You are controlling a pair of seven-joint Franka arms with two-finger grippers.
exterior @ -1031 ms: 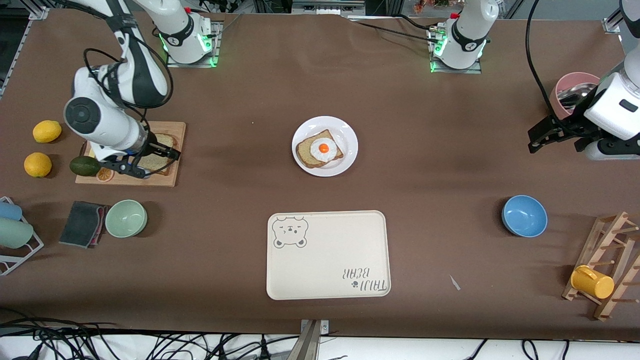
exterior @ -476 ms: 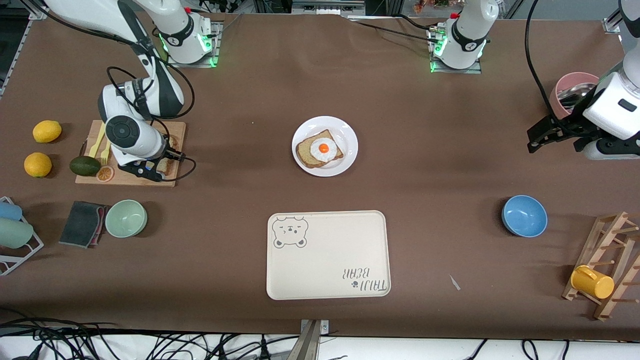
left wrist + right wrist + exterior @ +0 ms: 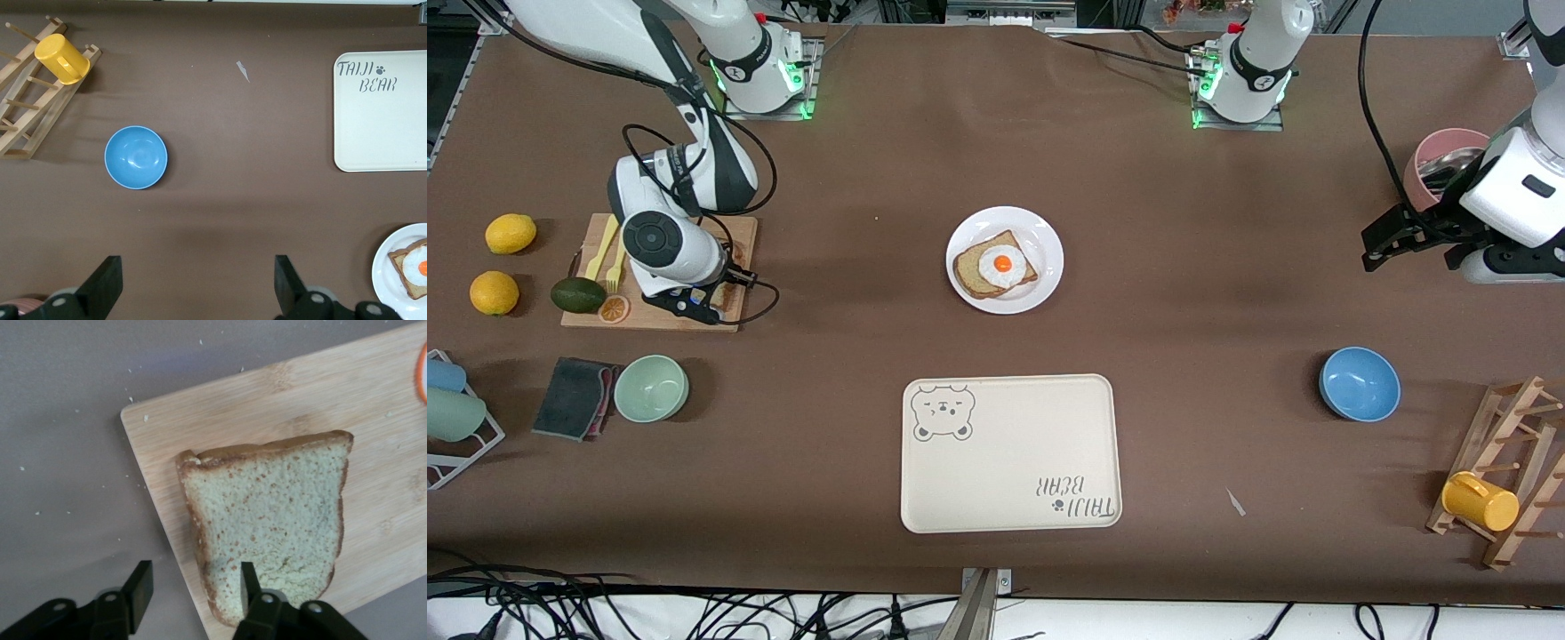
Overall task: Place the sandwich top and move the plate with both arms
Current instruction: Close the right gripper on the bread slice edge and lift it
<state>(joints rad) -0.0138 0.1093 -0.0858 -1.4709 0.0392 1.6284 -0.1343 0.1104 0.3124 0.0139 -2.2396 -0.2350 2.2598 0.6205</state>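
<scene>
From the front I can't see the sandwich top [image 3: 270,523] at all; the right arm's wrist covers it. My right wrist view shows it lying flat on the cutting board [image 3: 734,233], near the board's corner, its rounded end cut off by the right gripper [image 3: 193,590]. That gripper hangs low over the slice with its fingers spread, one finger [image 3: 248,581] over the bread, the other [image 3: 139,587] over bare table off the board's edge. The left gripper [image 3: 1376,247] waits over bare table at the left arm's end, beside the pink bowl [image 3: 1440,151], fingers wide apart. The plate [image 3: 1040,233] sits mid-table carrying the egg slice [image 3: 996,264], bare brown table all round it, well apart from the tray [image 3: 1009,453] nearer the front camera.
</scene>
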